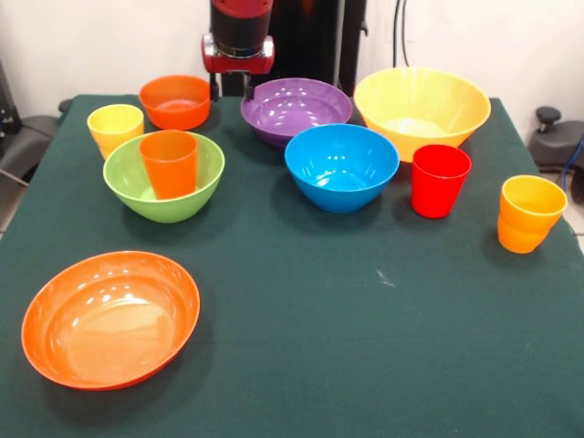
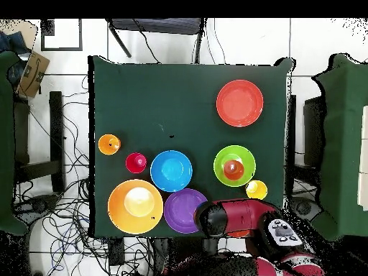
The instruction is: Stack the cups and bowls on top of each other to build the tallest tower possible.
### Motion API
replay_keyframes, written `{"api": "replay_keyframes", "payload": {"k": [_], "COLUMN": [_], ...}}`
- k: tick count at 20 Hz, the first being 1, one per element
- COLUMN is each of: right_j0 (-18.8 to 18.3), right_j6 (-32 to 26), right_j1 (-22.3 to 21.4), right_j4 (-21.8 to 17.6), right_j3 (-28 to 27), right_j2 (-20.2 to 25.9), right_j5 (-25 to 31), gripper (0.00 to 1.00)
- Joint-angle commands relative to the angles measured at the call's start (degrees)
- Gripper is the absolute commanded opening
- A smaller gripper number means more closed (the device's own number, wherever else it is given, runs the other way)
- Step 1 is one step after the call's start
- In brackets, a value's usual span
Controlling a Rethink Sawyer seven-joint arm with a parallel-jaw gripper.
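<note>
An orange cup [image 1: 170,162] stands upright inside the green bowl [image 1: 164,193] at the left; both also show in the overhead view, the cup [image 2: 233,169] and the bowl [image 2: 222,159]. The other things stand apart on the cloth: yellow cup [image 1: 115,128], small deep orange bowl [image 1: 175,100], purple bowl [image 1: 296,109], big yellow bowl [image 1: 422,109], blue bowl [image 1: 341,167], red cup [image 1: 440,180], yellow-orange cup [image 1: 530,213] and wide shallow orange bowl [image 1: 110,318]. My gripper [image 1: 238,57] hangs at the far edge, above and between the small orange and purple bowls, holding nothing that shows.
The table carries a dark green cloth [image 1: 365,347]. In the overhead view the arm [image 2: 230,215] covers the small orange bowl. Chairs and cables lie around the table, off its edges.
</note>
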Motion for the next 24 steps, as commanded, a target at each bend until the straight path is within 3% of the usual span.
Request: {"api": "replay_keyframes", "payload": {"k": [1, 13, 20, 24], "right_j0": [-0.2, -0.3, -2.6, -3.2], "right_j6": [1.4, 1.2, -1.4, -1.0], "right_j1": [1.9, 1.5, -1.0, -0.2], "right_j4": [-2.8, -3.1, -3.6, -4.9], "right_j3": [-3.7, -3.2, -2.2, -2.9], "right_j2": [4.0, 3.9, 4.3, 3.5], "right_j5": [-4.1, -4.5, -2.6, -4.0], "gripper": [1.0, 1.0, 1.0, 1.0]}}
